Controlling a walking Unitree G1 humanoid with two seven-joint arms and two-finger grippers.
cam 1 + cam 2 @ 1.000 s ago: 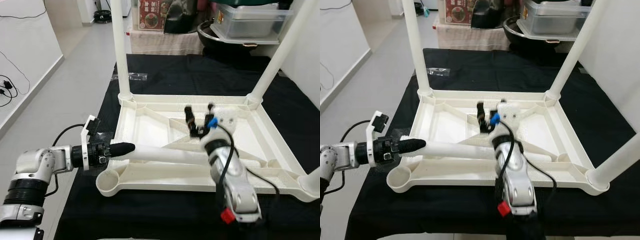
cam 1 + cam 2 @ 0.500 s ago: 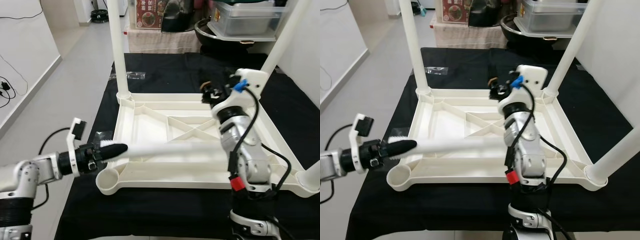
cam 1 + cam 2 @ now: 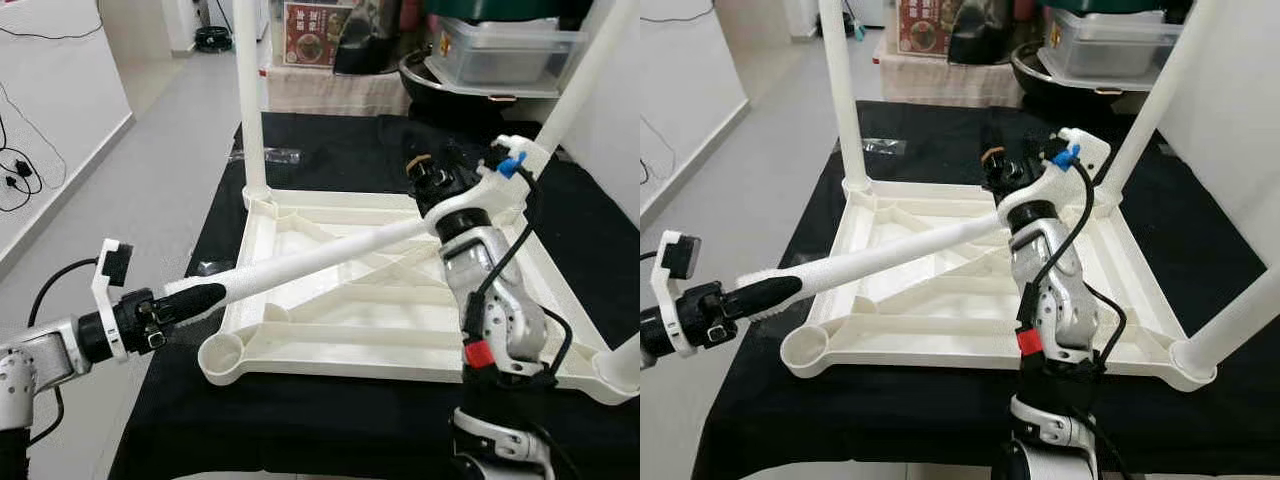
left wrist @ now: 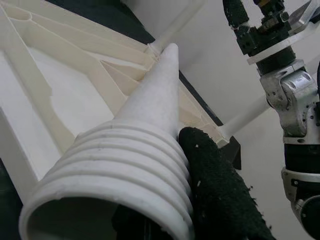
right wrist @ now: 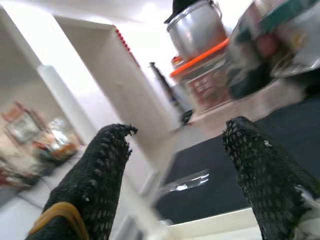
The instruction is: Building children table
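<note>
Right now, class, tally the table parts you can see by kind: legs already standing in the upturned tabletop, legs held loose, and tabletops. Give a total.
Legs standing in corner sockets: 3 (far left, far right, near right)
Loose leg held in the left gripper: 1
Upturned tabletop: 1
Total: 5

White table leg [image 3: 320, 257] slants over upturned tabletop [image 3: 400, 320] (three legs fitted).
</note>
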